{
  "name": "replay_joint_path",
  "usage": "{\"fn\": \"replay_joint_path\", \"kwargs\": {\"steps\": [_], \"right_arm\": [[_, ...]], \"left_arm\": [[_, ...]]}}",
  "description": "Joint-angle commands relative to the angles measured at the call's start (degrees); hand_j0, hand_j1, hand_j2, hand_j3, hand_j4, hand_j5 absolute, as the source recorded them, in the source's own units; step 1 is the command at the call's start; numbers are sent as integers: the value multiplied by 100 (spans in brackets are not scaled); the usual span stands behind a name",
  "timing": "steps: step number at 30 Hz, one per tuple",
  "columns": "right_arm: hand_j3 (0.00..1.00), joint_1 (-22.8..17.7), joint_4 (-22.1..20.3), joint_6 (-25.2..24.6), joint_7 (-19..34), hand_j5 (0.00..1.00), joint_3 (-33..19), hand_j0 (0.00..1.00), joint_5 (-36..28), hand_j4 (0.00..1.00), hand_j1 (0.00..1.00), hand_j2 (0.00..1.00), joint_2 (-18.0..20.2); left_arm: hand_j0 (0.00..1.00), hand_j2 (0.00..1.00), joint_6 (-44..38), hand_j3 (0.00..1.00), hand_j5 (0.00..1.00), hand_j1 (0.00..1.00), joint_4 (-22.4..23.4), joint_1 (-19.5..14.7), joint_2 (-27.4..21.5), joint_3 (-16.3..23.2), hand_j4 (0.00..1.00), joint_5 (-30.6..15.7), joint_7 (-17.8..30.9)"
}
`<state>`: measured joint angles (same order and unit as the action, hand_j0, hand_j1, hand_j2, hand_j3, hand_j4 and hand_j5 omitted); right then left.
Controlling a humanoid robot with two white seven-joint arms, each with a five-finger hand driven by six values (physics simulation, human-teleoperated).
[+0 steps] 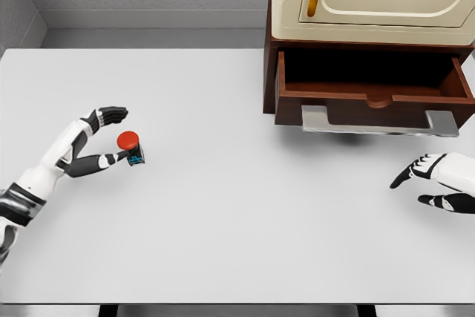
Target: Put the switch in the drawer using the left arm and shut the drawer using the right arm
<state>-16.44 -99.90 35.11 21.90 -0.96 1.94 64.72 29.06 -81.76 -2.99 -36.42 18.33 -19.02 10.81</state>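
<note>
1. The switch [130,146], a red round cap on a small dark and blue base, stands on the white tabletop [237,228] in the left part of the head view, well apart from the drawer [371,87].

2. The left hand [110,135] is at the switch. Its upper fingers [113,115] curve above and behind the red cap with a visible gap; the lower digit reaches along the tabletop and appears to touch the dark base. The fingers are spread around the switch, not clamped on it; no grasp is confirmed.

3. Governing relation: the switch lies just to the right of the left palm, inside the span of the open fingers. It stands upright, cap uppermost, so its axis runs vertically. The left hand is by far the nearer one.

4. The drawer, brown wood with a grey handle [378,120], stands pulled out from the cabinet [371,5] at the upper right. No contents are visible inside it.

5. The right hand [434,180] rests low at the right edge, in front of and below the drawer handle, not touching it. Its fingers are loosely extended and hold nothing.

6. Judgement: the task is at the pick-up step. The next move calls for closing the left fingers on the switch, then a long carry rightward. A pinch on the rounded cap could slip; the base offers the surer hold.
</note>
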Motion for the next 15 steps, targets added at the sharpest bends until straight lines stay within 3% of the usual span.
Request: {"fn": "replay_joint_path", "kwargs": {"steps": [1,6,15], "right_arm": [[64,0,-4,-11,-2,64,0,64,-45,64,64,64,14],[64,0,-4,-11,-2,64,0,64,-36,64,64,64,14],[64,0,-4,-11,-2,64,0,64,-36,64,64,64,14]], "left_arm": [[79,79,-76,79,79,79,46,0,47,48,79,-14,0],[87,87,-84,87,87,87,55,0,56,66,87,180,0],[85,85,-260,85,85,85,204,-123,214,171,85,180,0]]}}
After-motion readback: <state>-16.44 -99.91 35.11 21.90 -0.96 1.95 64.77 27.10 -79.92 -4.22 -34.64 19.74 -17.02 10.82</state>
